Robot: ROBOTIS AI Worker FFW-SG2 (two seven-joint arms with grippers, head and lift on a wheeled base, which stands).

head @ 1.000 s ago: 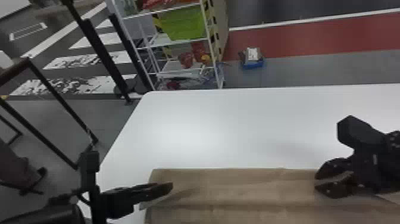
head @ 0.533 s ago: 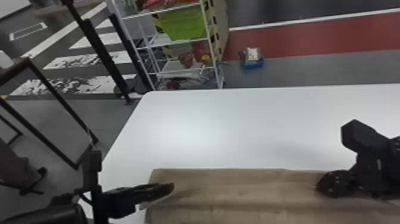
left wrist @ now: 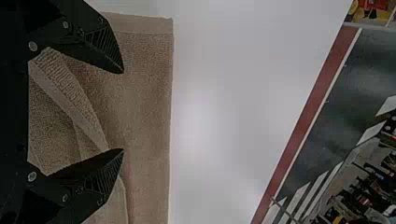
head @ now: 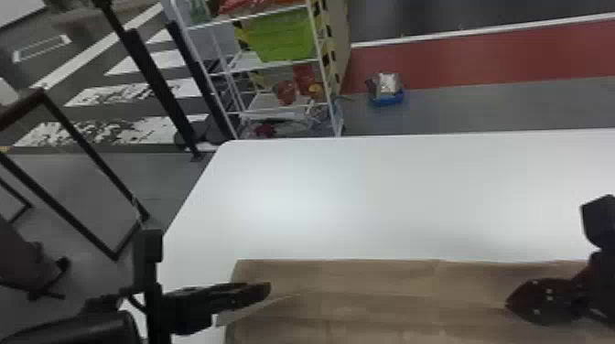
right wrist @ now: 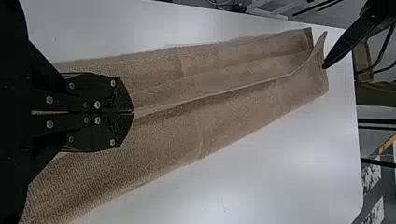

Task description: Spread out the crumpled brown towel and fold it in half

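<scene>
The brown towel [head: 375,292] lies as a long strip along the table's near side, with lengthwise ridges. At its left end in the head view is my left gripper [head: 269,290]. The left wrist view has the left gripper [left wrist: 123,111] open wide, with a turned-over flap of the towel [left wrist: 147,107] between and below its fingers. Farther right over the towel is my right gripper [head: 508,304]. In the right wrist view the right gripper [right wrist: 132,112] is shut on a raised ridge of the towel [right wrist: 233,112], which runs from its tips toward the far end.
The white table [head: 366,196] stretches beyond the towel's far edge. Past it stand a white shelf rack [head: 274,68] and a small blue item [head: 386,94] on the floor. A dark-framed stand [head: 91,155] is beyond the table's left edge.
The right gripper's fingers, apart over the towel one second ago, have come together on it. The left gripper has barely moved.
</scene>
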